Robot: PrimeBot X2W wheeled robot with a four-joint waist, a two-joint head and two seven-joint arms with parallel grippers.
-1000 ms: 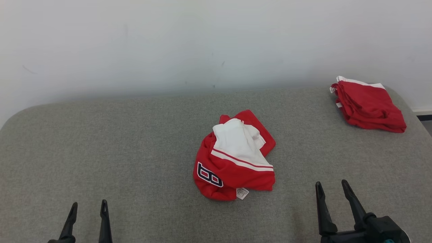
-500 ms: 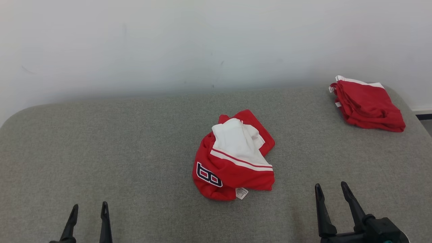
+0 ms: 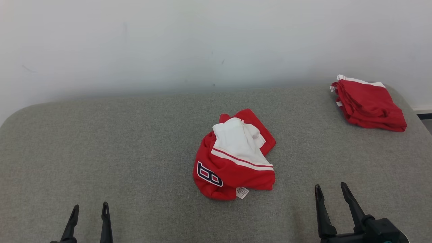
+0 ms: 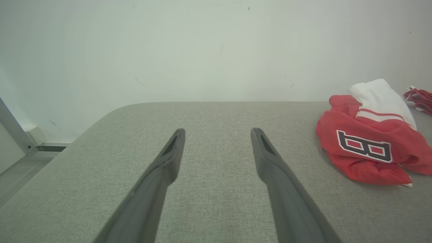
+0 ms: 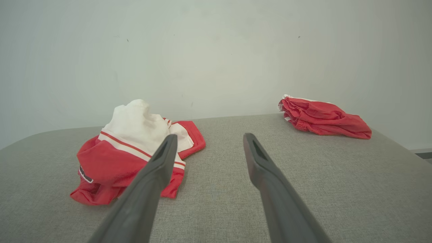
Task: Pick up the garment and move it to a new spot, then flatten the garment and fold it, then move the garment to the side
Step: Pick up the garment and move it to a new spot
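Your crumpled red garment (image 3: 234, 158) sits frame centre; left gripper (image 3: 89, 210) and right gripper (image 3: 330, 189) (both spread apart, empty) wait along the bottom edge.

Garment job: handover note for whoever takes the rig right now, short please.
Left gripper: open, empty, at the near left over the grey padded table.
Right gripper: open, empty, at the near right, apart from the cloth.
Crumpled red-and-white garment: bunched at the table's middle, not gripped.
Folded red garment: far right corner.
Done: nothing yet on the crumpled one.
Left: pick it up, move it, flatten, fold, set aside.
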